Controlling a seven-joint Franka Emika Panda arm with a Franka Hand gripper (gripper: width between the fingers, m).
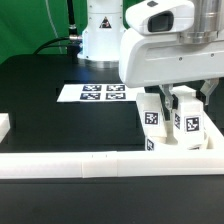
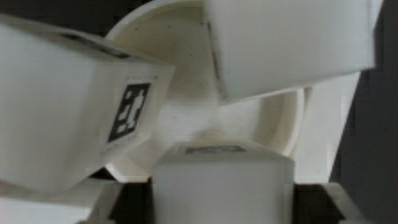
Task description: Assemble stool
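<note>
In the exterior view my gripper (image 1: 184, 99) reaches down at the right, over the white stool parts. Three chunky white legs with black-and-white tags stand there, one (image 1: 152, 118) on the left and one (image 1: 190, 123) under my fingers. The white seat (image 1: 178, 152) lies beneath them. In the wrist view my gripper (image 2: 228, 200) is shut on a white leg (image 2: 224, 180), which fills the gap between the dark fingers (image 2: 148, 196). Beyond it the round seat (image 2: 210, 110) curves behind a tagged leg (image 2: 80, 105) and another leg (image 2: 285, 45).
A long white rail (image 1: 95, 164) runs along the table's front, and a short white piece (image 1: 4, 126) lies at the exterior view's left. The marker board (image 1: 100, 93) lies on the black table behind. The robot's base (image 1: 100, 35) stands at the back.
</note>
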